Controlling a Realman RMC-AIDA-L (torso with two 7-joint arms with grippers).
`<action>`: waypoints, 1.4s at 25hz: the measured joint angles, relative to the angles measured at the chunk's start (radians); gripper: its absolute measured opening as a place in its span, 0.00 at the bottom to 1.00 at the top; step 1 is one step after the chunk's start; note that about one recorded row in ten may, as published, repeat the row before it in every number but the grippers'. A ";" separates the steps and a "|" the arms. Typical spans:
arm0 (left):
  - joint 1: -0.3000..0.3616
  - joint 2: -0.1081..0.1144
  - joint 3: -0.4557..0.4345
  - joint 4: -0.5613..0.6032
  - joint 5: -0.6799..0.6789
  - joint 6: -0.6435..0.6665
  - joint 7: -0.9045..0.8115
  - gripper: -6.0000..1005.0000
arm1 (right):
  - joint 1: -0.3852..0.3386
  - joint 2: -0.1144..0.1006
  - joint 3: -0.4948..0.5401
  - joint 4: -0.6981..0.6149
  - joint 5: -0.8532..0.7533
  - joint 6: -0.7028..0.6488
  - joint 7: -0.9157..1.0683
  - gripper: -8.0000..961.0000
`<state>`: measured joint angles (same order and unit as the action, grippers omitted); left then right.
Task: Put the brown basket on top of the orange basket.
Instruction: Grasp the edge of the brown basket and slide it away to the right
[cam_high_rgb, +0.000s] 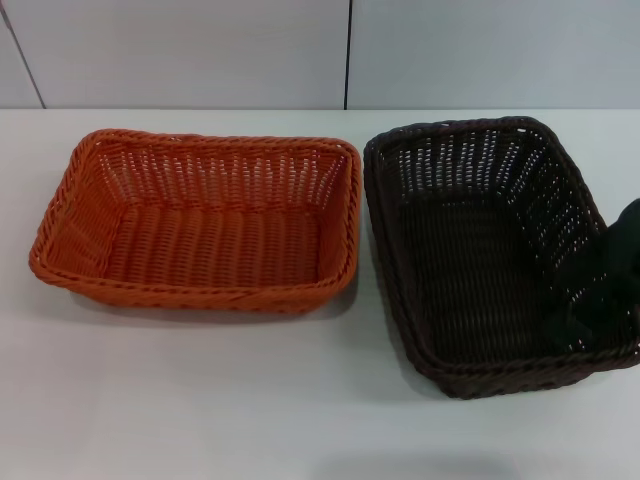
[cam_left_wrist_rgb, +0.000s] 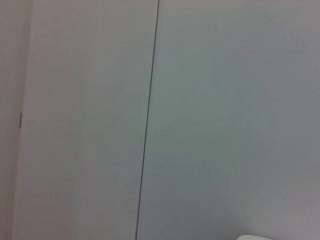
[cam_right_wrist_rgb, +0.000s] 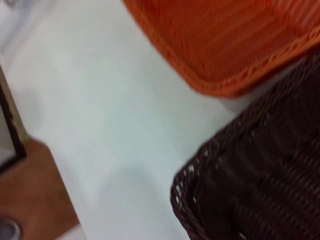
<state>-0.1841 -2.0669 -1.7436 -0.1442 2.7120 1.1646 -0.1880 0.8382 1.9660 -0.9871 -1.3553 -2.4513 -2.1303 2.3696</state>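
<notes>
The orange basket (cam_high_rgb: 195, 220) sits on the white table at the left, empty. The brown basket (cam_high_rgb: 480, 250) sits beside it at the right, a narrow gap between them, also empty. My right gripper (cam_high_rgb: 606, 278) is a dark shape at the brown basket's right wall, near its front right corner, reaching over the rim. The right wrist view shows a corner of the brown basket (cam_right_wrist_rgb: 260, 180) and a part of the orange basket (cam_right_wrist_rgb: 225, 40). My left gripper is out of view; the left wrist view shows only a wall.
The white table (cam_high_rgb: 250, 400) runs wide in front of both baskets. A pale panelled wall (cam_high_rgb: 200, 50) stands behind. In the right wrist view the table's edge and brown floor (cam_right_wrist_rgb: 35, 200) show.
</notes>
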 joint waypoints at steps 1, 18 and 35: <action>0.000 0.000 0.000 0.000 0.000 -0.001 -0.001 0.79 | 0.001 0.003 -0.013 0.002 -0.011 0.006 -0.008 0.82; 0.000 0.001 -0.001 -0.002 0.000 -0.003 -0.005 0.79 | 0.009 0.092 -0.261 0.131 -0.070 0.195 -0.021 0.82; -0.008 0.002 -0.017 -0.005 -0.002 -0.018 -0.007 0.79 | 0.022 0.104 -0.301 0.246 -0.134 0.281 -0.020 0.82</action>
<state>-0.1921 -2.0645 -1.7603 -0.1491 2.7104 1.1469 -0.1948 0.8603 2.0700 -1.2881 -1.1091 -2.5853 -1.8494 2.3492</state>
